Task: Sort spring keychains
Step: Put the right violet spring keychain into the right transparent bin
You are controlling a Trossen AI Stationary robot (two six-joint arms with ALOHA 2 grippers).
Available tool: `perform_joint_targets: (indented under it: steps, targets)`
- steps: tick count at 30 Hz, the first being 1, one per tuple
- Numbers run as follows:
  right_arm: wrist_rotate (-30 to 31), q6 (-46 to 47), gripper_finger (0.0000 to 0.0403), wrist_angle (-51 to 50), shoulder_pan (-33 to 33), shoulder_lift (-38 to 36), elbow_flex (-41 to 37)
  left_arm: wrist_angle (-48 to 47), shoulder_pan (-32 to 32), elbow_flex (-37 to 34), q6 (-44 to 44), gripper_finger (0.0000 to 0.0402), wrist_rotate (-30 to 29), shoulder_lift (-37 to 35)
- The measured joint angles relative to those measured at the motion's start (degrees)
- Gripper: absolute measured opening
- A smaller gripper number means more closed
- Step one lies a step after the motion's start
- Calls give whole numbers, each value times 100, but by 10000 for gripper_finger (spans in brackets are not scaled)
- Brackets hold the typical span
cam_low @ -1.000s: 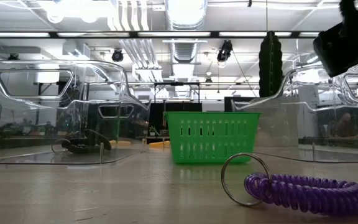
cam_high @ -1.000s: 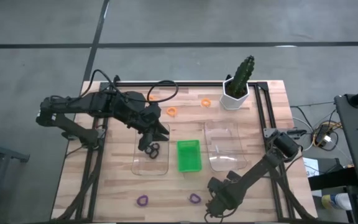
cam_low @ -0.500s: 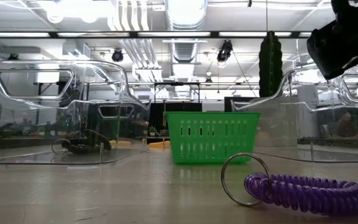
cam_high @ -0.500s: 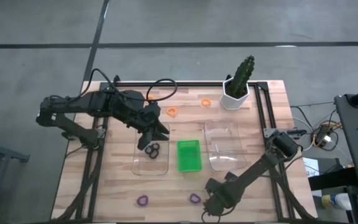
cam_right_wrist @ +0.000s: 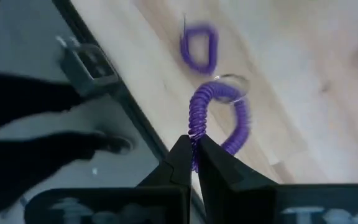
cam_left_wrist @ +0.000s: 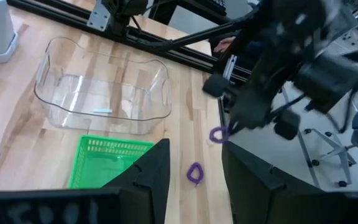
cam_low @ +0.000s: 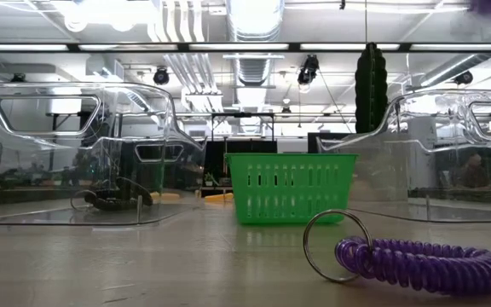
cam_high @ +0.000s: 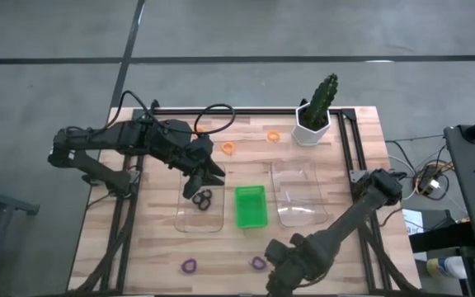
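The step in hand is judged to be the pick-up of a purple keychain [cam_right_wrist: 219,115] at the near edge of the surface [cam_high: 147,247]. In the right wrist view the right gripper [cam_right_wrist: 193,152] is seen pressed together on the purple coil, which hangs from the fingertips with its metal ring at the far end. In the high view that gripper [cam_high: 272,266] is found low at the near edge, beside the spot where a purple coil [cam_high: 258,263] shows. The coil is fully lifted clear.

A second purple keychain [cam_high: 189,266] lies further along the near edge, well apart from the trays. Three orange keychains [cam_high: 228,148] lie at the far side, one near the cactus pot [cam_high: 310,132]. Black keychains [cam_high: 204,197] are already inside the left clear tray [cam_high: 184,221].

The left gripper [cam_high: 207,175] is held spread over the far end of that tray, with nothing between its fingers in the left wrist view.

The next move is judged to call for the held coil to be carried to a receptacle for purple: either the right clear tray [cam_high: 291,216] or the green basket [cam_high: 251,221] between the trays; which one cannot be told. A firm pinch is needed, since the coil dangles and could slip in transit.
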Motion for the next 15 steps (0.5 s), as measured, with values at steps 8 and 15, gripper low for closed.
perform_joint_targets:
  steps: [8,15]
  targets:
    - [1431,327,9,-2741,-443,-195,1376,-173,4,-5,0,138,-10,-2]
    - [1292,-196,9,-2713,-1376,-482,1037,-189,4,-17,11,138,-23,-2]
